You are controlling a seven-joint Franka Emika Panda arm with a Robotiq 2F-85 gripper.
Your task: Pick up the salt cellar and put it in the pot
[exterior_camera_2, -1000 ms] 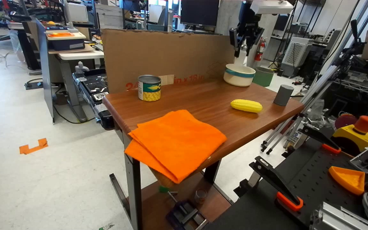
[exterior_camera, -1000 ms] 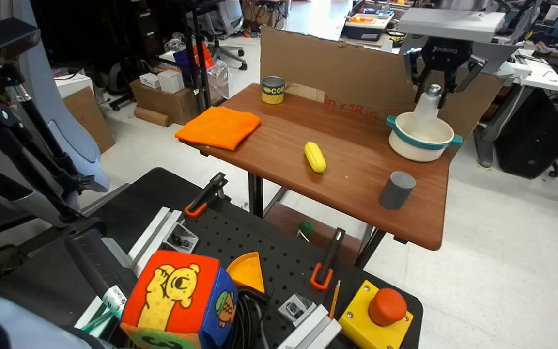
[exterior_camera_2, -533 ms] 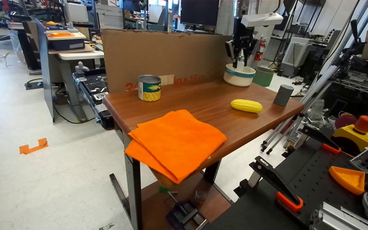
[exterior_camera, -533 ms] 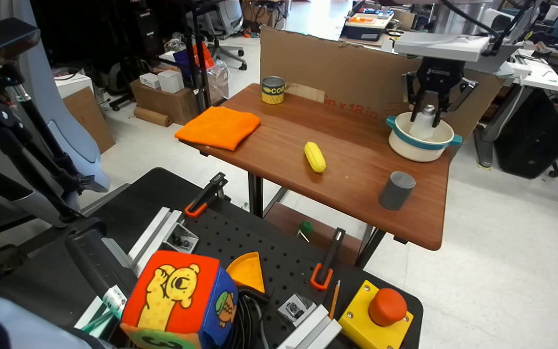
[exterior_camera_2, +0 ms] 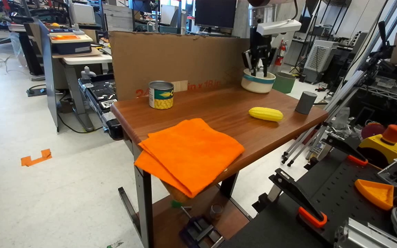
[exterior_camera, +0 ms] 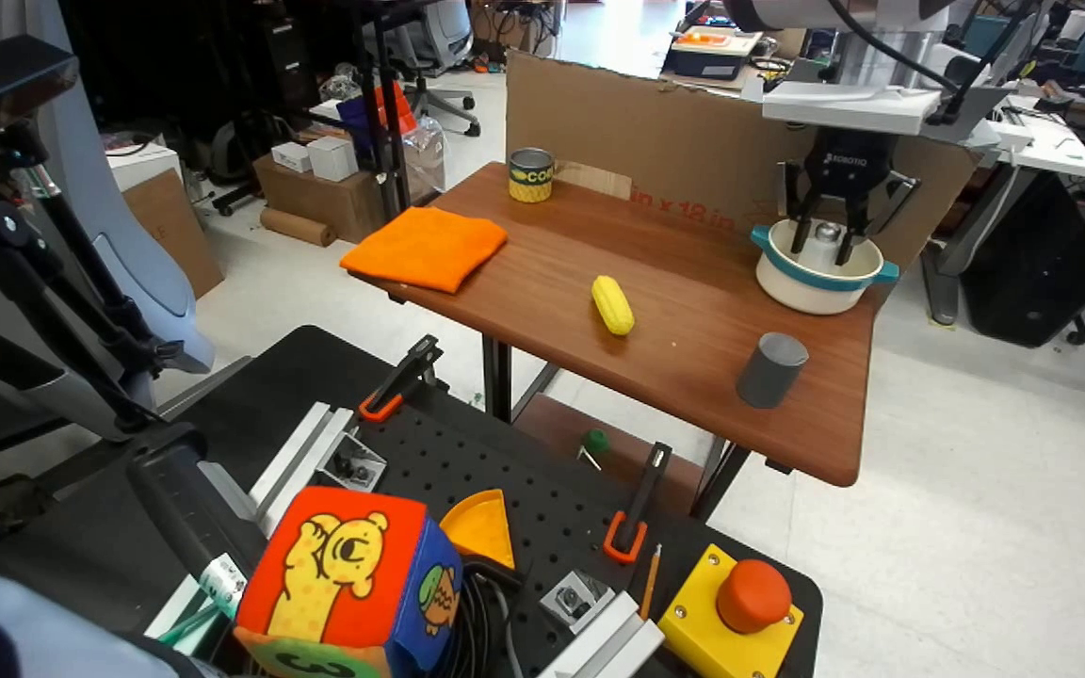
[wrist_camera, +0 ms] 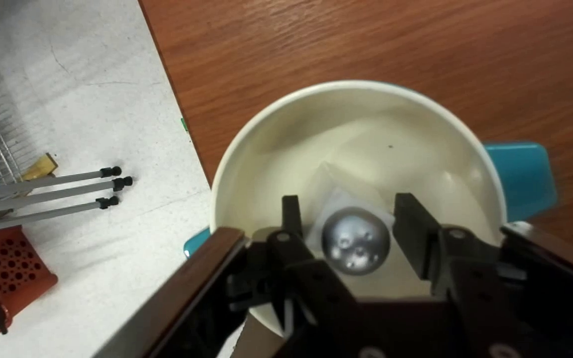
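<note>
The pot [exterior_camera: 804,296] is a cream bowl with a teal band and teal handles at the table's end; it also shows in an exterior view [exterior_camera_2: 257,87] and the wrist view [wrist_camera: 251,129]. The salt cellar [exterior_camera: 823,249], whitish with a silver domed top, stands upright inside the pot, its lower part hidden by the pot wall. In the wrist view its holed silver cap [wrist_camera: 356,241] lies between the fingers. My gripper [exterior_camera: 821,252] reaches down into the pot with its fingers on both sides of the cellar. The wrist view shows the gripper [wrist_camera: 348,199] open, with gaps beside the cap.
On the table stand a dark grey cup [exterior_camera: 772,370], a yellow corn cob [exterior_camera: 612,305], a folded orange cloth [exterior_camera: 426,249] and a corn can [exterior_camera: 531,175]. A cardboard panel [exterior_camera: 655,132] rises along the table's back edge, close behind the pot.
My gripper has moved down with the salt cellar from above the pot into it. The fingers now stand apart from the cellar's cap, having let go of it.
</note>
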